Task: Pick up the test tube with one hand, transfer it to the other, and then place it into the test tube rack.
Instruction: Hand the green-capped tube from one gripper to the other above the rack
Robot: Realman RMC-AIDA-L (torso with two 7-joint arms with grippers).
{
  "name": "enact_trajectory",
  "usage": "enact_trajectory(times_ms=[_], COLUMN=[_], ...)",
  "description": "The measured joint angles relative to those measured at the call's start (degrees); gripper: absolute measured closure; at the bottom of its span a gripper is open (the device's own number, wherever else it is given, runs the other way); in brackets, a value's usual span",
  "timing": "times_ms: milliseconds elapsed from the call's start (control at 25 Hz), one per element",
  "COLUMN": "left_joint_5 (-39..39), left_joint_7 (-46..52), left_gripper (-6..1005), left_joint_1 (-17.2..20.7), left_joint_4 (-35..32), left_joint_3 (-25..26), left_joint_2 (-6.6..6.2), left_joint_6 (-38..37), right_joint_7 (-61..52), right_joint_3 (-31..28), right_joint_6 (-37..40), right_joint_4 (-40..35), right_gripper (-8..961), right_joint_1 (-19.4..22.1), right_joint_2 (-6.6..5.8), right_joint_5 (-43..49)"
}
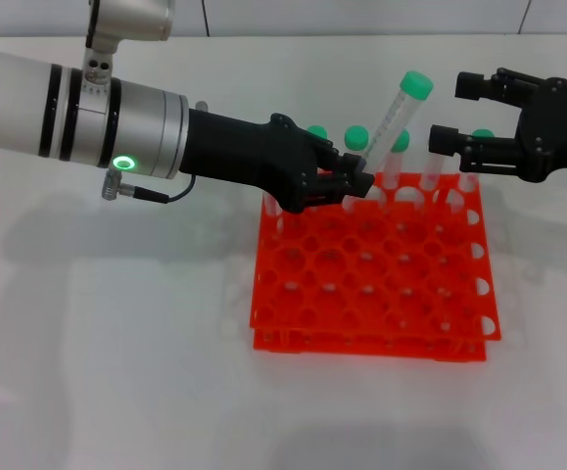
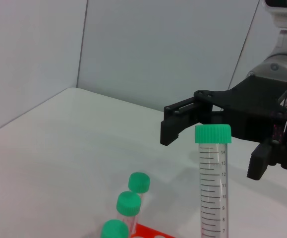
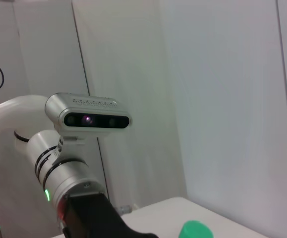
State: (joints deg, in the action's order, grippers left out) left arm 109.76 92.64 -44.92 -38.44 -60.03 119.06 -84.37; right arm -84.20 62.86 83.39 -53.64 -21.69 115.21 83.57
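Left black pincer clamps the slim clear green-capped test tube low, cap tilted toward the spread right pincer for handover.

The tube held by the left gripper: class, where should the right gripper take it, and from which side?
Grip the tube just below its cap, coming from the right gripper's side. The left gripper holds the bottom end, and the tube leans toward the right gripper's open jaws.

Green-capped clear test tube tilted, held above back edge of orange rack.
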Motion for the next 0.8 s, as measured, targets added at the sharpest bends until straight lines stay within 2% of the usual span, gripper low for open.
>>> enact_trajectory(times_ms=[800], left_joint_5=[-0.34], left_joint_7=[-0.24], left_gripper=[813], left_joint_1=[0.49], left_joint_4=[0.83], left_joint_3=[-0.62], left_joint_2=[0.12], left_joint_6=[0.08], right_joint_7=[0.01], right_joint_3=[0.24], right_joint_6=[-0.33], right_joint_4=[1.09], right_gripper=[235], right_joint_1=[-2.51], right_joint_2=[0.1], right_joint_5=[-0.52])
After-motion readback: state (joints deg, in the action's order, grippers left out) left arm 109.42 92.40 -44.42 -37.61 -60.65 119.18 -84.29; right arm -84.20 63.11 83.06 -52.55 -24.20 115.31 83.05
